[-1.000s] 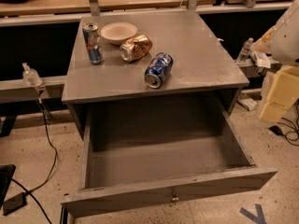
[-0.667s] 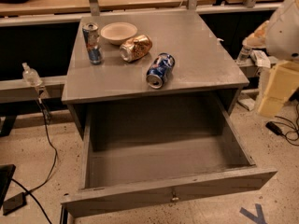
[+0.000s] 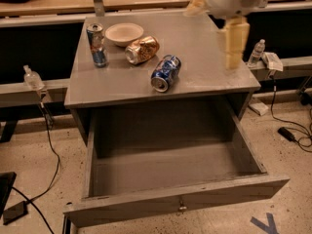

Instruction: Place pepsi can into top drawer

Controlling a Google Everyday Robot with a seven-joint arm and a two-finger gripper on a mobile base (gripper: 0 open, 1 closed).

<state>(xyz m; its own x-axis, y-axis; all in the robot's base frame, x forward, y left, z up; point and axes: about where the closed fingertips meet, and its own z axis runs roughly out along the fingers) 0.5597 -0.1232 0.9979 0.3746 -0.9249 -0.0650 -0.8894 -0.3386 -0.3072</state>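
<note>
The dark blue pepsi can with white and red markings (image 3: 165, 73) lies on its side on the flat grey cabinet top (image 3: 209, 67), near the front edge, one silver end turned toward the front; the dented orange-gold can (image 3: 142, 49) lies just behind it, apart; the wide, shallow grey top drawer (image 3: 146, 204) stands pulled out below, with nothing visible inside; the cream-coloured gripper (image 3: 233, 57) hangs over the right side of the top, apart from the can, and it is wide open; the can is probably thin aluminium, so light, smooth, apt to roll and easily dented; take it across its round middle, squeezing gently
</note>
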